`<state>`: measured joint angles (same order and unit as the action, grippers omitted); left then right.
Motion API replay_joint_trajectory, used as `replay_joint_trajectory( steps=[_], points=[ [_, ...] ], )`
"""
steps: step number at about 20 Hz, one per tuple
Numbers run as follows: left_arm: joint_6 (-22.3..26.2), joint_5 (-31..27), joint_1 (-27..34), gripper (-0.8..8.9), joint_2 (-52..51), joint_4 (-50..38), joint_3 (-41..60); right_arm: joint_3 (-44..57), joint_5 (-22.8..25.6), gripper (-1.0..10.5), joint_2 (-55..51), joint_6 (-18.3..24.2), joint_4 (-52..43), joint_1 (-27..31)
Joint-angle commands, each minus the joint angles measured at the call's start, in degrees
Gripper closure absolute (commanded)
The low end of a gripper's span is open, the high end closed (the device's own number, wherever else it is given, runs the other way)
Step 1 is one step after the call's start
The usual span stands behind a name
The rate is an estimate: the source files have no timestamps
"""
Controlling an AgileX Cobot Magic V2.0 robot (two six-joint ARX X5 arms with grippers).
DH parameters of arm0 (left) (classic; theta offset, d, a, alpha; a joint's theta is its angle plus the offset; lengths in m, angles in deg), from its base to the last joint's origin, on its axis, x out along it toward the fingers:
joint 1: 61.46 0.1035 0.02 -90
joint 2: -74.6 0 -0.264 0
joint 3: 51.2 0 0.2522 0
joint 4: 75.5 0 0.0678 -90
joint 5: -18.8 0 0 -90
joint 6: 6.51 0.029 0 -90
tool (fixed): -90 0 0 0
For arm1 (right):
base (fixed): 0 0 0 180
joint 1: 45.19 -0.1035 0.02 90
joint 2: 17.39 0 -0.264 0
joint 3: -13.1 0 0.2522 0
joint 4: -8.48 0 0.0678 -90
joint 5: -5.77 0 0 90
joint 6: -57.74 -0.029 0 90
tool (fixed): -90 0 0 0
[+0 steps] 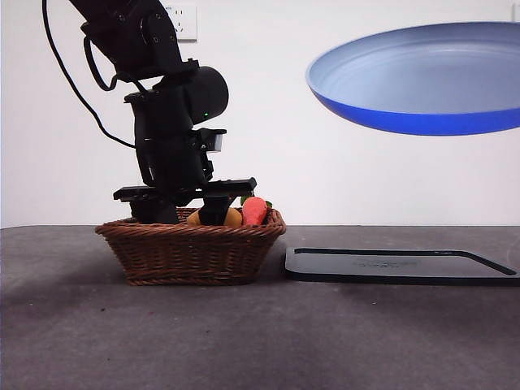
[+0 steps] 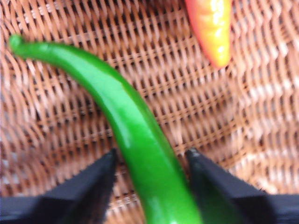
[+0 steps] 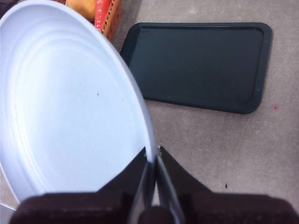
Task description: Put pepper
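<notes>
Here the pepper (image 2: pixel 140 140) lies in the basket (image 2: pixel 243 116) between the left pincer's (image 2: pixel 150 161) open, untouching jaws.

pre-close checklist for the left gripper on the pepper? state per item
1. Left gripper down inside the basket: ok.
2. Pepper between the open jaws, one on each side: ok.
3. Jaws touching the pepper: cannot tell, picture is blurred.
4. Red-orange vegetable outside the jaws: ok.
5. Right gripper clamped on the rim of the blue plate, held in the air: ok.
6. Plate well away from the left arm, above the dark tray: ok.
</notes>
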<state>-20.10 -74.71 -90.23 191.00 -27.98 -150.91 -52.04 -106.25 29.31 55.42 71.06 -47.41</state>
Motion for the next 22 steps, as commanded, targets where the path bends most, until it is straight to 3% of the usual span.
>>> replay_joint_trajectory(
  steps=[1,5,15,20,22],
  points=[
    [-0.4,0.7,-1.1,6.46,1.6,0.6,-1.2,-1.0,-0.2,9.4,0.2,-0.2,-0.7,0.0],
    [-0.4,0.6,-1.1,6.90,1.2,1.7,-1.2,-1.0,-0.2,9.4,0.2,-0.2,-0.8,0.0],
    [-0.2,0.6,-0.4,6.90,-7.3,4.2,-1.2,-1.0,-0.2,9.4,1.9,-0.4,-0.8,0.0],
    [0.0,1.1,-1.9,6.90,-15.5,6.0,-1.2,-1.0,-0.3,9.4,8.6,-2.6,-2.6,0.0],
    [0.1,4.2,-3.6,6.90,-19.0,6.1,-1.2,-1.0,-0.6,9.4,12.6,-4.2,-5.1,0.0]
  ],
)
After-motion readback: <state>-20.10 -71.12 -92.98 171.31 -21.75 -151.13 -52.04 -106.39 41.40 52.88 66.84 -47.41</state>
